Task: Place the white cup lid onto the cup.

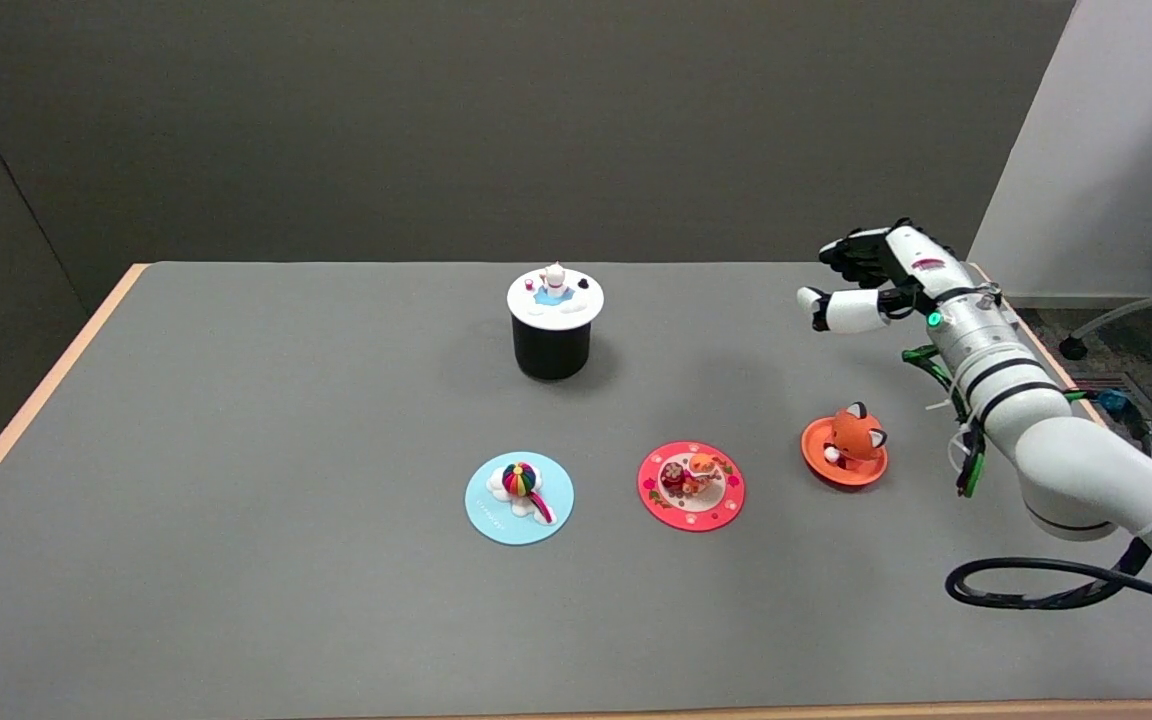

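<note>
Four lids on the table, and the white one already sits on the cup

Little of the task appears left to do: the white cup lid (555,297) rests on top of the black cup (552,347) toward the far middle of the grey table (236,450), its small figurine upright on top. It looks level and centred on the rim, though the head view cannot show whether it is fully seated all round

The right hand (861,280) hangs in the air near the table's far right edge, well apart from the cup, holding nothing, its fingers loosely spread

The risks from here are mostly of undoing what is done. If the hand came back toward the cup, a brush against the figurine or the overhanging edge of the lid could tip the lid off or push the light cup over. If the lid only perches on the rim, a knock to the table might shift it

Below the arm lies the orange fox lid (844,449), tilted on the table; a low withdrawal of the forearm or its trailing cable (1036,585) could sweep it. The red lid (691,485) and the blue lid (519,497) lie flat nearer the front, further from the arm's likely path
</note>
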{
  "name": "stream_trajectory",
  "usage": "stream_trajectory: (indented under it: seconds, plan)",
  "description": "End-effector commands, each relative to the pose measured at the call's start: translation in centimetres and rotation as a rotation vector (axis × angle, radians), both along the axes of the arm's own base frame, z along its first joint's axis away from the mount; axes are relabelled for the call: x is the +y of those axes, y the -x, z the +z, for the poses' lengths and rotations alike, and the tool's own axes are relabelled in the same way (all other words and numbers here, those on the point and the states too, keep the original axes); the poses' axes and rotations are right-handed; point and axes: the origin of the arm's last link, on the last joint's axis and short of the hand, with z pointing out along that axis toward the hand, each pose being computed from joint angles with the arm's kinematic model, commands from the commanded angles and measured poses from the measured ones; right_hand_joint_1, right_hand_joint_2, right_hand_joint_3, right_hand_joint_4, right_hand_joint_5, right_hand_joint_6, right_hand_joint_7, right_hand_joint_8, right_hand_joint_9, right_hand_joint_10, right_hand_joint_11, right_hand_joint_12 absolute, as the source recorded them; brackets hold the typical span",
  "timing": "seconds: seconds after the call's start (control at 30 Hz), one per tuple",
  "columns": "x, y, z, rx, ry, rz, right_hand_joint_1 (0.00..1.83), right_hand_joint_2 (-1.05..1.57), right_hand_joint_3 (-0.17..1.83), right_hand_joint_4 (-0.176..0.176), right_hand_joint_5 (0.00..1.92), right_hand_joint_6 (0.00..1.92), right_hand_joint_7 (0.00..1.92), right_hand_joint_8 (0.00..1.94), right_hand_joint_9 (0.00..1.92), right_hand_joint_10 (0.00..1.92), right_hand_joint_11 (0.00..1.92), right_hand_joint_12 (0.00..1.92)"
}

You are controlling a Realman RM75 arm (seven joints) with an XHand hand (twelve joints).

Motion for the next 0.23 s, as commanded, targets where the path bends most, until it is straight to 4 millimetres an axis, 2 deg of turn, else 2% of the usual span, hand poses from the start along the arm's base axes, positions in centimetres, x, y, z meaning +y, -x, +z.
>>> stream_trajectory:
  seconds: [0.03, 0.23]
  plan:
    - [1.08, 0.77, 0.62, 0.01, 0.042, -0.015, 0.78, 0.46, 0.94, -0.046, 0.72, 0.23, 0.72, 0.19, 0.72, 0.22, 0.51, 0.8]
    - [1.52, 1.43, 0.88, 0.018, 0.068, -0.024, 0.77, 0.46, 0.93, -0.044, 0.72, 0.23, 0.72, 0.2, 0.71, 0.22, 0.5, 0.78]
